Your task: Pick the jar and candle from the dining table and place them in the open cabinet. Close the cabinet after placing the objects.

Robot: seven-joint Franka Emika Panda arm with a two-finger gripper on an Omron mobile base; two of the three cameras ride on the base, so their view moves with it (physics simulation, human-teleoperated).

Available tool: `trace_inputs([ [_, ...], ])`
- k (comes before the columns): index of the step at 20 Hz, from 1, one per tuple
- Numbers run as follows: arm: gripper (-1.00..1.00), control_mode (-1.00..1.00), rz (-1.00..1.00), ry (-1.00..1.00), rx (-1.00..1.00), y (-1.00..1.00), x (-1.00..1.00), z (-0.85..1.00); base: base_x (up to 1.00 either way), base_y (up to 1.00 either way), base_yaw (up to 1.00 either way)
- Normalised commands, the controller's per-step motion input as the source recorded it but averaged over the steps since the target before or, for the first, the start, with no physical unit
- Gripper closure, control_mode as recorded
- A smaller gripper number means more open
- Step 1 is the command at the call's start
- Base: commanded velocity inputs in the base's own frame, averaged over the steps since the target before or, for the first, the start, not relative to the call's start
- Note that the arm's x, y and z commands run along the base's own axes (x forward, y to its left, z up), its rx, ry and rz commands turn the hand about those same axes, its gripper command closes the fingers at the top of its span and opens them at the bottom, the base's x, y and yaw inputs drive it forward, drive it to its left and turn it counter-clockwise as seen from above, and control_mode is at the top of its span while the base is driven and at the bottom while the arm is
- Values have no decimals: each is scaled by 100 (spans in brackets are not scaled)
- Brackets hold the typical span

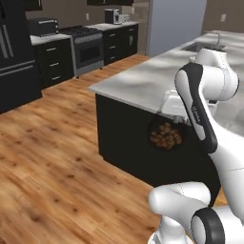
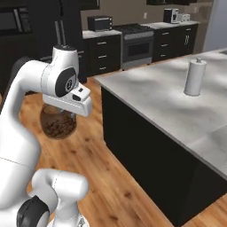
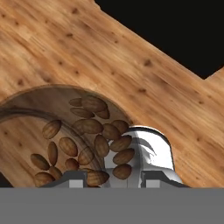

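My gripper [image 1: 167,125] is shut on the jar [image 1: 166,136], a round clear glass jar of brown nuts that hangs under the white hand. It is held above the wood floor, just in front of the black side of the island. From the right base the jar [image 2: 57,123] hangs below the gripper [image 2: 62,113], left of the island's corner. In the hand view the jar [image 3: 83,140] lies between my fingertips [image 3: 159,177], with the floor beneath it. The candle, the dining table and the cabinet are out of view.
A marble-topped island [image 1: 143,81] with black sides stands close on the right, and a paper towel roll [image 2: 195,77] stands on it. Black drawers and a stove [image 1: 88,47] line the far wall. Wood floor [image 1: 52,157] stretches to the left.
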Motion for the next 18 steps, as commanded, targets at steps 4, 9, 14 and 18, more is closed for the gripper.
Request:
trace_inputs([
  [4,100,100,0,0,0,0,0,0,94,100,-12],
  [9,100,100,0,0,0,0,0,0,96,100,-13],
  [14,100,100,0,0,0,0,0,0,100,100,-14],
  [18,100,100,0,0,0,0,0,0,100,100,-18],
])
